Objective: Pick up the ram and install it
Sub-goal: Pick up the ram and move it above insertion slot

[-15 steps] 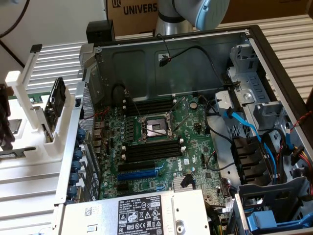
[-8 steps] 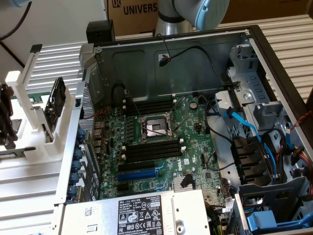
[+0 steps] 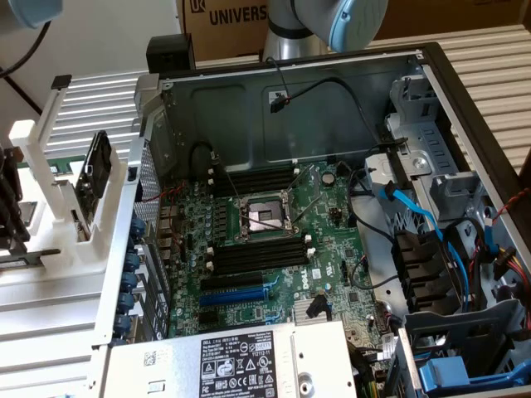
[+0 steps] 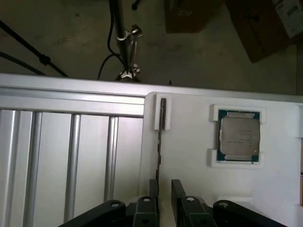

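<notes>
Here the gripper [image 4: 164, 188], jaws released, hovers over the ram [image 4: 162, 118], seemingly edge-on, its length running between them.

**Single arm with two-finger gripper, jaws apart**

Arm [image 3: 292, 33]: grey tubular link joined to a light-blue capped joint, at the upper edge of the exterior view. Gripper [image 4: 165, 183]: two black parallel fingers [image 4: 177, 191], straight and level with each other, a clear gap between them; each is carried on black linkage bars with round pivots
</notes>
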Motion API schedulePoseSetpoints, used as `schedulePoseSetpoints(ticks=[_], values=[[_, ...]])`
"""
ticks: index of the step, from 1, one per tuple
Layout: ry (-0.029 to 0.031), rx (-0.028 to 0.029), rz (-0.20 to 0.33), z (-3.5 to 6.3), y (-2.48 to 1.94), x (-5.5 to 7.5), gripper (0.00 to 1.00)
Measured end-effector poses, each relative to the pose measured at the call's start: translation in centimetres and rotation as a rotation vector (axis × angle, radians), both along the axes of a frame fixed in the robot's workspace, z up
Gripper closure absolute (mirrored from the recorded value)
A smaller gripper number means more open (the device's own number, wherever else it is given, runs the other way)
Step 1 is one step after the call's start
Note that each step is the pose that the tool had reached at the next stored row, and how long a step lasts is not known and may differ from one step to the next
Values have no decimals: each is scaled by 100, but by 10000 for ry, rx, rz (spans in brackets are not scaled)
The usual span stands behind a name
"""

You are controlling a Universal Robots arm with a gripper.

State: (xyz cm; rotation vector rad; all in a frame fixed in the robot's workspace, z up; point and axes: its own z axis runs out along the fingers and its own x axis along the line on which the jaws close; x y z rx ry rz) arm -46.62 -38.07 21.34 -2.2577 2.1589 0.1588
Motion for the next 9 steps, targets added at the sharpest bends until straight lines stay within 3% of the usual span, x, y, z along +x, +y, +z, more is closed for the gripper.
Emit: schedulePoseSetpoints(ticks=[1,2,6,9], values=[[55,-6,7,-12,0,-2,74],[73,-18,9,-20,-2,-3,74],[75,-80,10,-46,-15,-2,74],[78,-96,10,-130,-14,-1,74]])
